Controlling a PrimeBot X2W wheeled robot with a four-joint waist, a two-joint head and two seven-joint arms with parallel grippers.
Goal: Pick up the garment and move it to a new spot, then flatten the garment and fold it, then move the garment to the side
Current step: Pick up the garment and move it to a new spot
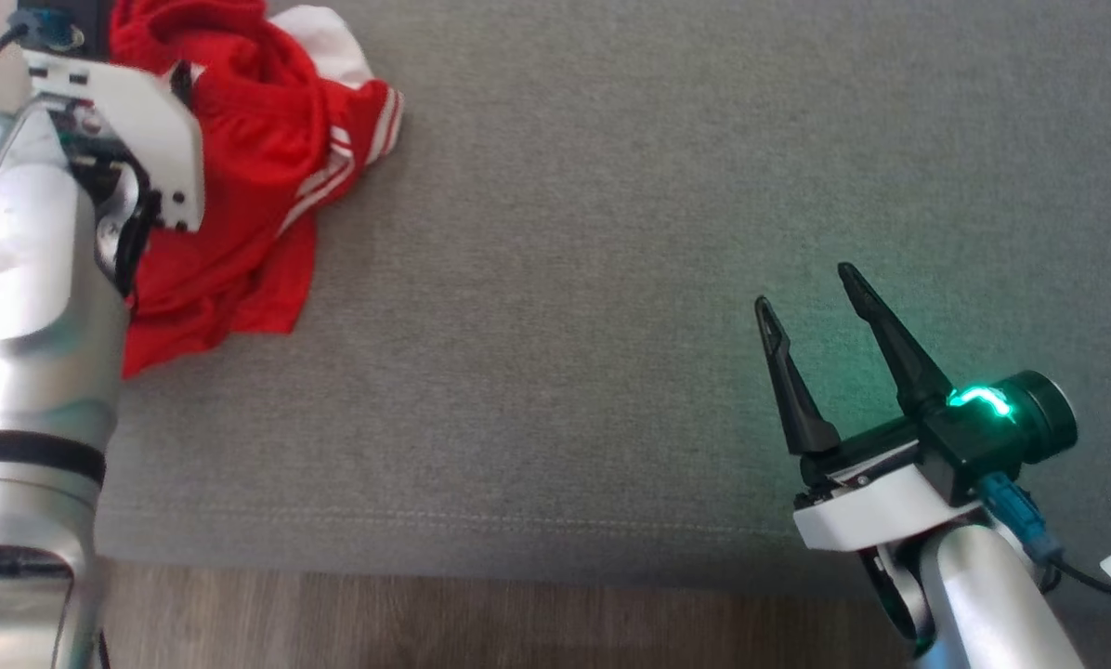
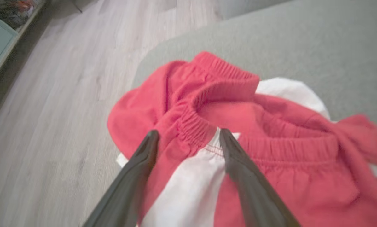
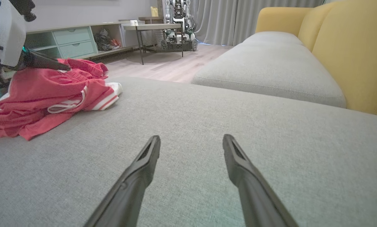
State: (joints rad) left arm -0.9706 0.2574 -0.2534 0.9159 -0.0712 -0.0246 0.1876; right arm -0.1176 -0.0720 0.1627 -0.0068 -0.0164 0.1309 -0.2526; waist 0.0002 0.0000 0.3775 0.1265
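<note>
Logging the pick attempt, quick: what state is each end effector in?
Left end effector: open, straddling the waistband of the red garment, not clamped.
Right end effector: open, empty, above the grey cushion.

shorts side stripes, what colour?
White stripes on red shorts; right wrist view shows them best.

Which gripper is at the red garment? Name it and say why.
The left gripper: its open jaws straddle the elastic waistband of the red garment. The right gripper, also open, is over bare grey cushion, apart from it.
</note>
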